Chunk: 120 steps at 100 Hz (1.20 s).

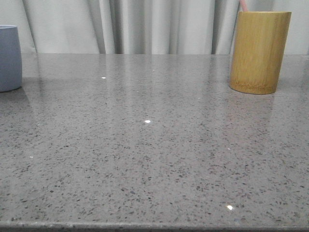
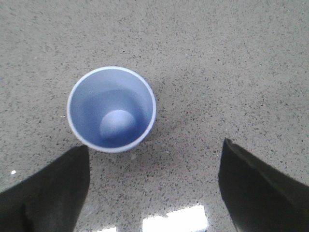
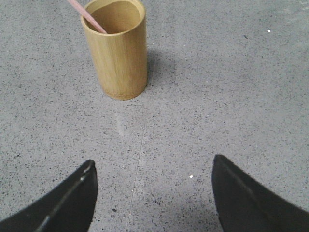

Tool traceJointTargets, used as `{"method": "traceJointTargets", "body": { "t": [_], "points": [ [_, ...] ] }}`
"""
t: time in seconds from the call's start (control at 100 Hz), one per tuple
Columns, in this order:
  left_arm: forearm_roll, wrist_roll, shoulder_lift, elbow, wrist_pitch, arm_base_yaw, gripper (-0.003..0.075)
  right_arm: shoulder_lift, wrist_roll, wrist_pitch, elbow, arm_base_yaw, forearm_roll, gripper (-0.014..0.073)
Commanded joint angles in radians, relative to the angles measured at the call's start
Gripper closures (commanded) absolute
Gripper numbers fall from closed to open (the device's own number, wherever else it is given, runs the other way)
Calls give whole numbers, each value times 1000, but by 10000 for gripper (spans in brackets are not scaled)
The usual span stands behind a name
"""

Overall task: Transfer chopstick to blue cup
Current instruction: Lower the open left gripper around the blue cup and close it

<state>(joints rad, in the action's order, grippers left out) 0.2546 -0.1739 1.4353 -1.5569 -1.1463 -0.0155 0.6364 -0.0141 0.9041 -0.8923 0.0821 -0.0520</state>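
Note:
The pale pink chopstick (image 3: 87,16) leans inside the yellow-brown bamboo cup (image 3: 118,50), its tip poking above the rim (image 1: 243,6) at the back right of the table. The blue cup (image 1: 9,58) stands upright at the far left edge. From above, the blue cup (image 2: 112,109) holds nothing. My left gripper (image 2: 155,147) hangs open over the table just beside it. My right gripper (image 3: 153,164) is open too, nothing between its fingers, a short way back from the bamboo cup.
The grey speckled table (image 1: 154,145) runs between the two cups, with its front edge at the bottom of the front view. A pale curtain (image 1: 145,24) hangs behind the table.

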Motion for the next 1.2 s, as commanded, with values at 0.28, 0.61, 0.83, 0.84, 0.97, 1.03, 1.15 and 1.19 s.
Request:
{"method": "traceJointTargets", "body": {
  "t": [0.28, 0.61, 0.83, 0.84, 0.97, 1.03, 1.15, 1.19],
  "points": [
    [49, -4, 90, -104, 38, -21, 197, 9, 2, -80, -35, -1, -4, 84],
    [41, -4, 134, -110, 41, -21, 199, 9, 2, -81, -35, -1, -4, 84],
    [43, -16, 171, -110, 39, -53, 230, 9, 2, -83, -35, -1, -4, 84],
    [43, -16, 173, -110, 39, -57, 230, 9, 2, -83, -35, -1, -4, 84],
    [41, -16, 204, -110, 42, -85, 230, 9, 2, -83, -35, -1, -4, 84],
    [38, -16, 217, -110, 43, -91, 230, 9, 2, -83, -35, -1, -4, 84],
    [32, -16, 240, -110, 41, -91, 249, 9, 2, -83, -35, -1, -4, 84],
    [24, -16, 245, -110, 41, -91, 273, 9, 2, -83, -35, -1, -4, 84]
  ]
}}
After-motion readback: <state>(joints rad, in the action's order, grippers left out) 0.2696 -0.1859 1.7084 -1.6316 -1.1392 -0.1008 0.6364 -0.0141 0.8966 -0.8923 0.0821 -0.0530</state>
